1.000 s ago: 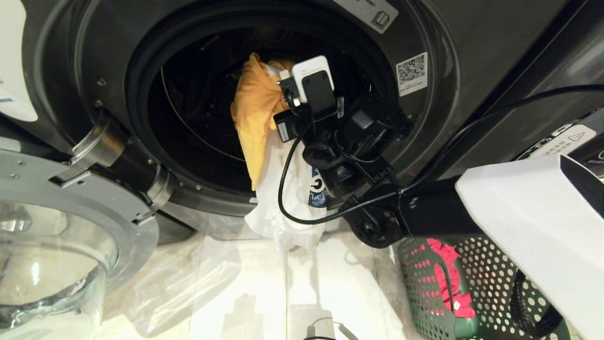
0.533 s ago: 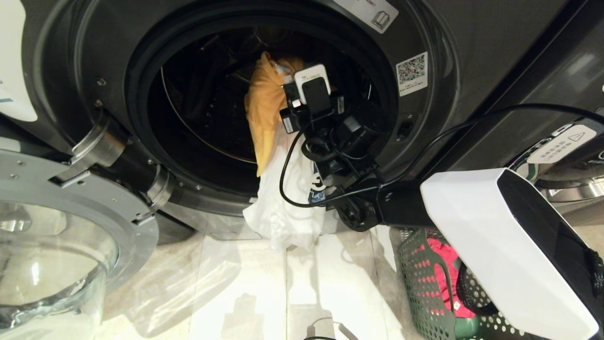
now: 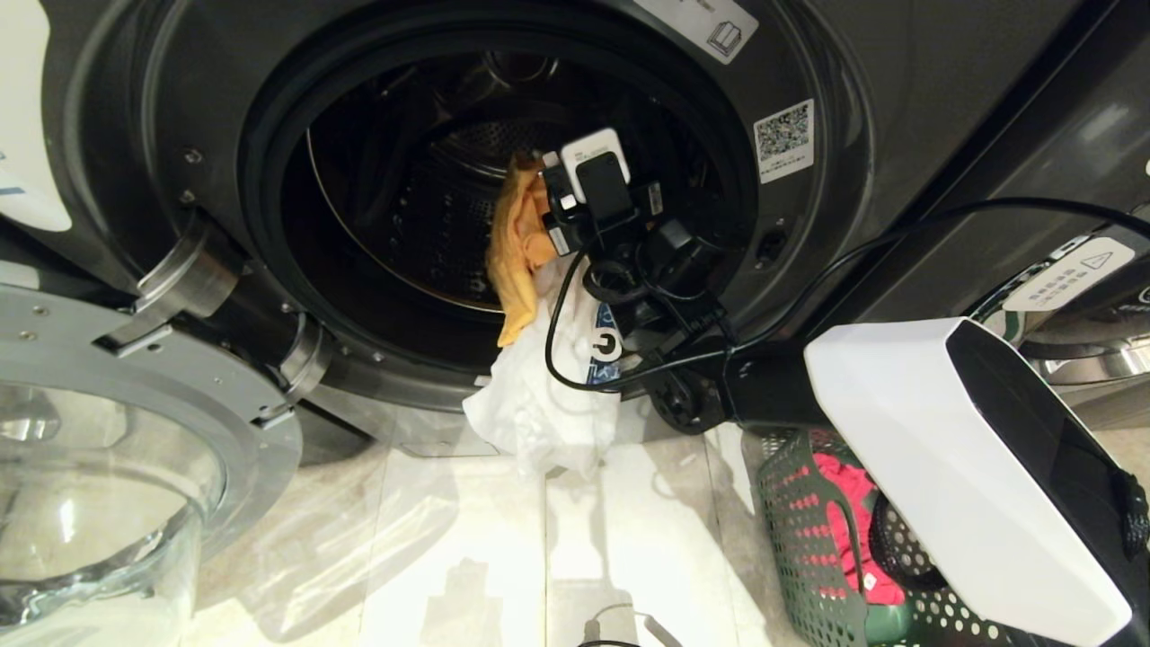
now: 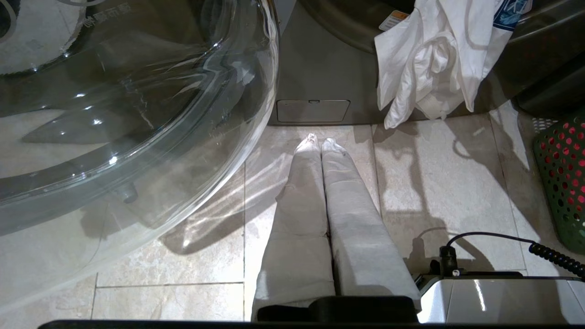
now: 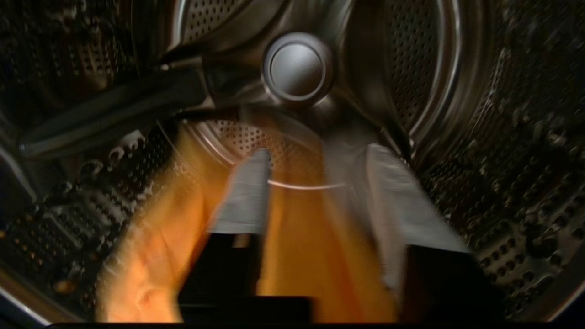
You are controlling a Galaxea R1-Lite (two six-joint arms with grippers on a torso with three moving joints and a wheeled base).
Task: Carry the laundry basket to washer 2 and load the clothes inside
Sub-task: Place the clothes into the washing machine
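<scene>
Here, at the far left, the round glass door of the dark grey front-load washer stands swung open, and the left hand hangs parked low over the tiled floor, fingers pressed together and empty. Further right, the right hand reaches into the perforated steel drum, its fingers parted with the soft yellow-orange garment lying loose between them; whether any grip remains cannot be told. The limp white garment with a dark print drapes over the door sill and hangs towards the floor outside. Both look light and floppy, likely to slide back out, so a pinch on a bunched fold near the sill would probably lift them best. At the right, the dark green perforated plastic laundry basket sits on the floor with a red-pink garment inside.
</scene>
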